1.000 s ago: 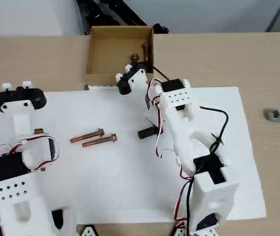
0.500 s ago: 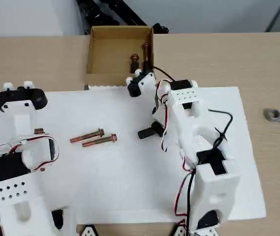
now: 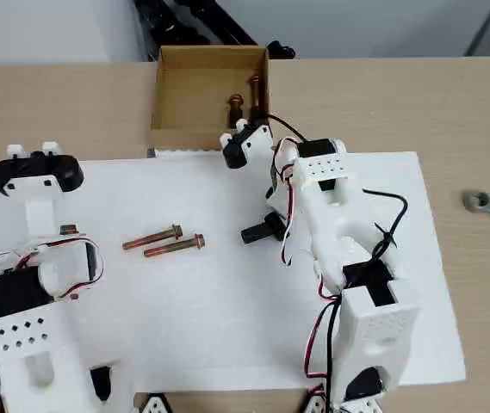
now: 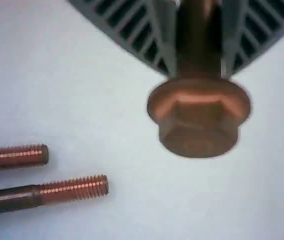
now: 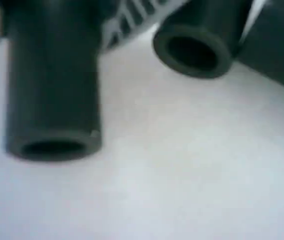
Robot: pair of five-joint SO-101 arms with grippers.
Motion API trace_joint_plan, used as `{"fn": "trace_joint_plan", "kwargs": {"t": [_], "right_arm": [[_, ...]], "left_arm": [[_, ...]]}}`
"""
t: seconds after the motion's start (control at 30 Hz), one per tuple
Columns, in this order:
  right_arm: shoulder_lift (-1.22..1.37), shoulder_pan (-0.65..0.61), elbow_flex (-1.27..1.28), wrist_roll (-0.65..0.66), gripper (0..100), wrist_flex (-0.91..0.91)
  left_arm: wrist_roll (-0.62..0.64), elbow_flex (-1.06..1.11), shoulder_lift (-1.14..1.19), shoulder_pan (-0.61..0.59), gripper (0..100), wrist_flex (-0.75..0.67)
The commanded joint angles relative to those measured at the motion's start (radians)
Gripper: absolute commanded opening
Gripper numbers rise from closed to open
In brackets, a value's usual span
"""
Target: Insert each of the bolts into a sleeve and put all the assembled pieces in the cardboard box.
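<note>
White paper below; wrist views reveal left hand clamping a bolt, right hand a sleeve.

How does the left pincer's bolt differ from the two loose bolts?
The held bolt is clamped in the left pincer; the loose bolts lie free on the sheet. The held bolt's hex head juts from the pincer; the loose bolts lie flat, side by side. All are copper-coloured.
</note>
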Motion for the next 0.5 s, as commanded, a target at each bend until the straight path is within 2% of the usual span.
{"fn": "trace_joint_plan", "kwargs": {"t": [0.0, 0.27, 0.47], "right_arm": [[-0.007, -0.013, 0.005, 0.005, 0.2, 0.016], [-0.025, -0.008, -0.123, 0.002, 0.1, 0.159], [-0.206, -0.016, -0.144, 0.0, 0.1, 0.168]], "left_arm": [[-0.005, -0.005, -0.023, -0.005, 1, -0.023], [-0.005, -0.005, -0.023, -0.005, 1, -0.023], [-0.005, -0.005, -0.023, -0.005, 1, -0.023]]}}
